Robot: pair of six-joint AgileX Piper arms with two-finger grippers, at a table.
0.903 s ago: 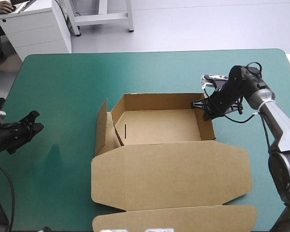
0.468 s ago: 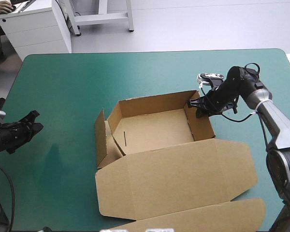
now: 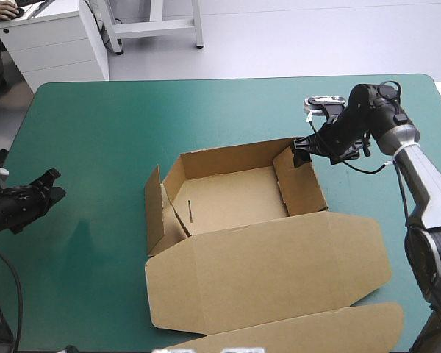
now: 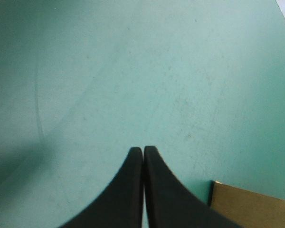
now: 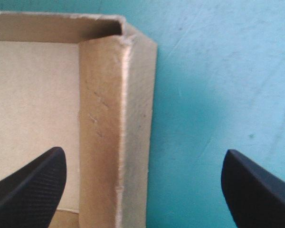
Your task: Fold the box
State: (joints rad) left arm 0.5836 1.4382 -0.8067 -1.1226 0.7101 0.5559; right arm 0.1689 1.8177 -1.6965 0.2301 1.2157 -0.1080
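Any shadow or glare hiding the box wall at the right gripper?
High view: even light, no glare, a soft shadow inside the box, its right wall plain. Right wrist view: that wall is lit, the right gripper open around it, with a shadow strip on the teal-green cover beside it. Left wrist view: only shade on the cover beside the shut left gripper.

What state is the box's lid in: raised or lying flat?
Lying flat. The lid spreads on the teal-green cover toward the near edge, while the box stands as an open tray.
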